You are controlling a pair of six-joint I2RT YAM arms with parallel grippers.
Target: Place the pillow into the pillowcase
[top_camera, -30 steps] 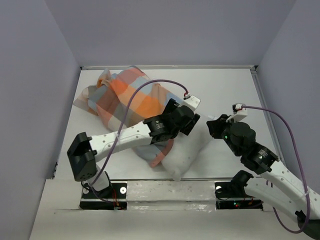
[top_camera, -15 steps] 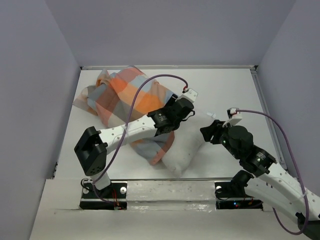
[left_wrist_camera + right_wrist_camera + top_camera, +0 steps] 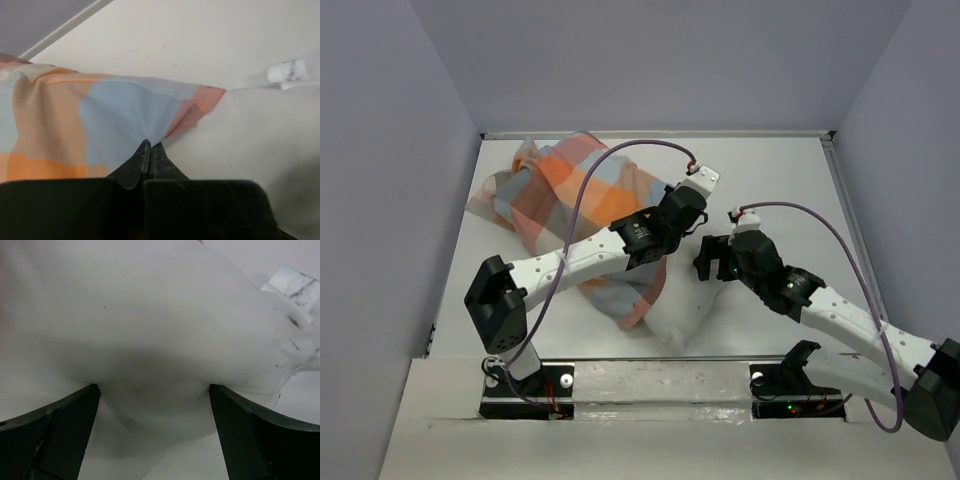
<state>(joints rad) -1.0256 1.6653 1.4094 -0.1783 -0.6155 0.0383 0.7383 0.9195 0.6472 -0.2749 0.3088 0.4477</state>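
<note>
Pillow point(image 3: 692, 300) mid table point(image 3: 780, 180), far end inside checked pillowcase point(image 3: 585, 190). Soft, light, squashy. Left pincer point(image 3: 150, 150) pinched shut on thin pillowcase edge. Right pincer point(image 3: 152, 390) wide open at bare white end; best grab deep there.

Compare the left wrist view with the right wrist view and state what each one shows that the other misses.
Only the left wrist view shows the pillowcase, with a blue check pinched in the shut left gripper. Only the right wrist view shows the right gripper, which is open with its jaws on either side of a bulge of the pillow. Both views show the white pillow and its tag.
</note>
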